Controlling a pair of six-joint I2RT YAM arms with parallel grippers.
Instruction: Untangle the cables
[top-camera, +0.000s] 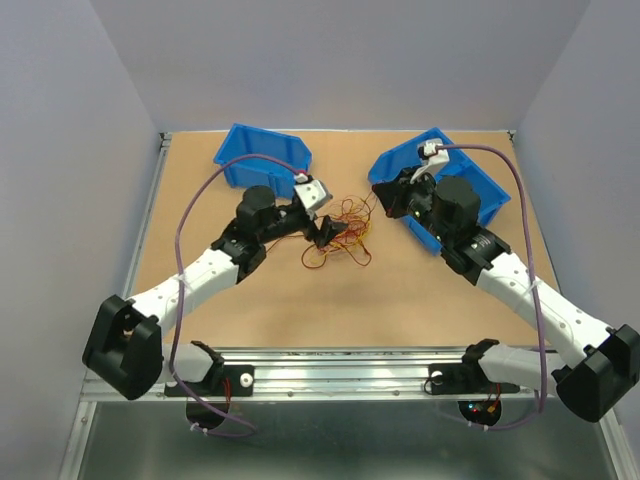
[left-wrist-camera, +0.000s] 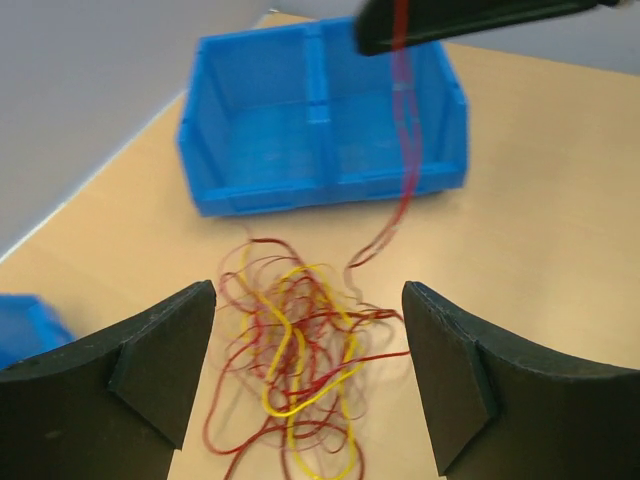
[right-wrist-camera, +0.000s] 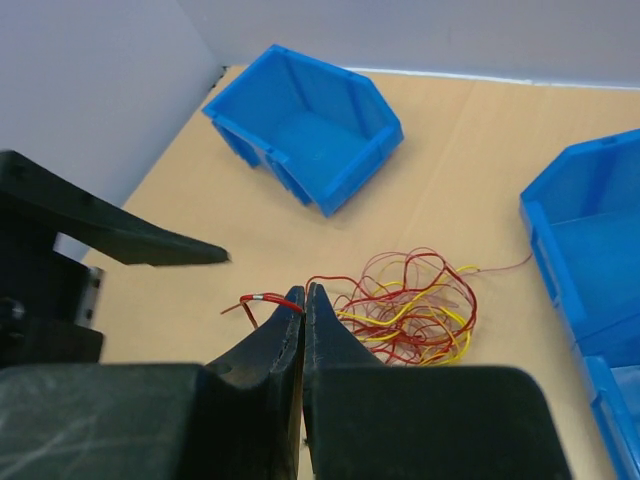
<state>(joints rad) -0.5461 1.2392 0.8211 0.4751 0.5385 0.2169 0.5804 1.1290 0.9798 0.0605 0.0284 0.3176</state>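
Left gripper (left-wrist-camera: 308, 292) fingers wide open, empty, over cables (left-wrist-camera: 300, 360). Tangle on table (top-camera: 400, 300) between left bin (top-camera: 262, 155) and right bin (top-camera: 490, 185). Right gripper (right-wrist-camera: 304, 300) fingers pinched tight on red cable (right-wrist-camera: 262, 299); strand runs up from pile.

cables (right-wrist-camera: 410, 315): red, yellow, orange | bins (top-camera: 262, 155): blue | table (top-camera: 400, 300): tan | arm cords (top-camera: 180, 250): purple

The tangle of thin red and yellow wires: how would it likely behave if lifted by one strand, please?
Probably floppy: the thin red and yellow wires lie in slack curls. Likely light, being thin; interlocked loops may drag along together.
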